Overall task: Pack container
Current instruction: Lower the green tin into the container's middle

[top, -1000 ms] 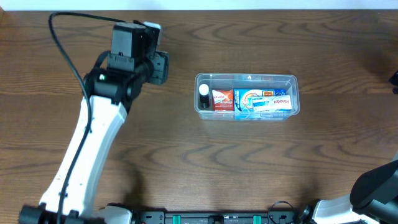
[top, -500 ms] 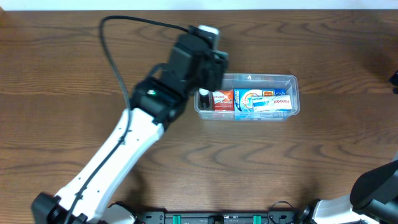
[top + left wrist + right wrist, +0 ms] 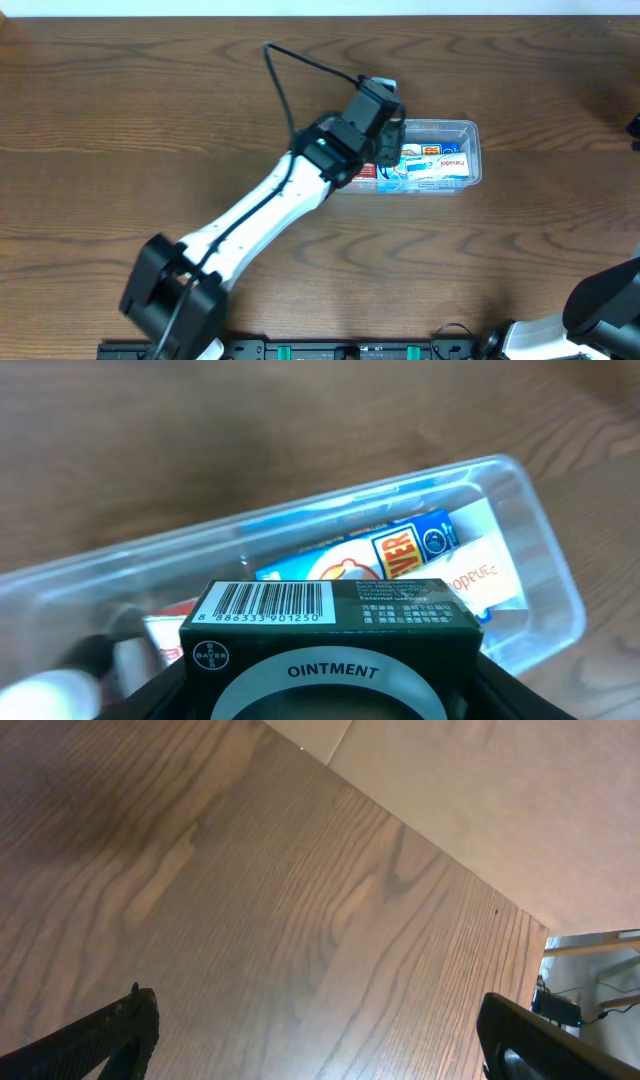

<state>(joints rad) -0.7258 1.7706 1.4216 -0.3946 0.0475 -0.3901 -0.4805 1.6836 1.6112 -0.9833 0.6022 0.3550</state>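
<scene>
The clear container (image 3: pixel 476 152) lies right of centre on the wooden table. It holds a blue box (image 3: pixel 415 160) and a white box (image 3: pixel 445 168). My left gripper (image 3: pixel 385 140) hovers over the container's left end and covers that part from above. In the left wrist view the left gripper (image 3: pixel 330 695) is shut on a dark green ointment box (image 3: pixel 330 625) with a barcode. Below it lie the container (image 3: pixel 535 555), the blue box (image 3: pixel 405 545) and a white-capped bottle (image 3: pixel 60 680). My right gripper (image 3: pixel 335 1035) is open over bare wood, away from the container.
The left arm (image 3: pixel 250 215) stretches diagonally from the front left edge to the container, its cable (image 3: pixel 290 70) looping above. The right arm's base (image 3: pixel 600 300) sits at the front right corner. The table's far edge (image 3: pixel 440 850) meets a pale wall.
The left arm has swung right from the table's left side to over the container's left end. The right arm has not moved.
</scene>
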